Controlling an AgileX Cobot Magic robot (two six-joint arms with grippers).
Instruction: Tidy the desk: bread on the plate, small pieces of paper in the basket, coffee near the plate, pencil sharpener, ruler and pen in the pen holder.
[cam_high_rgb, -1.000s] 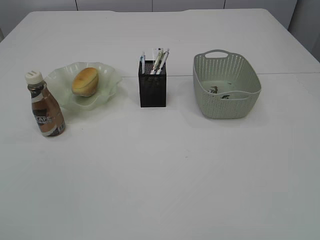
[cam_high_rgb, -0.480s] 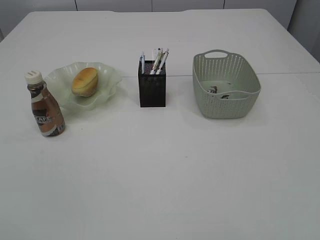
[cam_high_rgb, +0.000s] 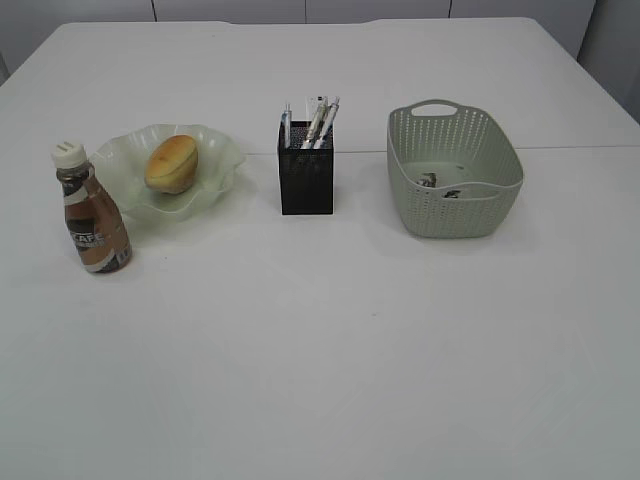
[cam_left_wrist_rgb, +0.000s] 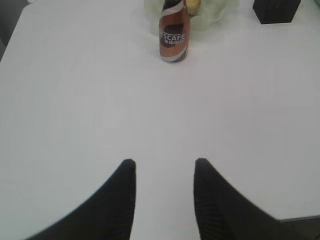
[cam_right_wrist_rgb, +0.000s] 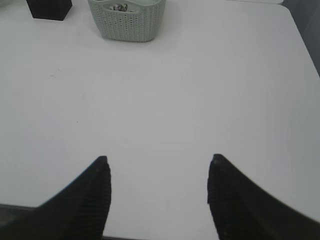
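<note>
On the desk (cam_high_rgb: 320, 340) we see everything ranged in a row toward the far side. At the left the coffee (cam_high_rgb: 92, 212) stands upright with its white cap on, just beside the near-left edge of the plate (cam_high_rgb: 215, 160), and the bread (cam_high_rgb: 171, 163) lies in the middle of that plate. In the centre stands the pen holder (cam_high_rgb: 306, 170), with several pens (cam_high_rgb: 320, 122) and what may be the ruler sticking up out of it (we cannot pick out the ruler or a sharpener with any certainty among them). To the right sits the basket (cam_high_rgb: 455, 215), well apart from the holder, and the small pieces of paper (cam_high_rgb: 436, 184) lie on its floor near the front wall. Neither arm shows in the exterior view. In the left wrist view we find the left gripper (cam_left_wrist_rgb: 164, 167) hovering above bare tabletop, its two dark fingers parted by a moderate gap with nothing between them; the bottle stands well ahead of it. In the right wrist view the right gripper (cam_right_wrist_rgb: 159, 165) likewise hangs over bare white surface, its fingers spread wider and holding nothing, with the basket and a corner of the holder far ahead at the top of the view.
</note>
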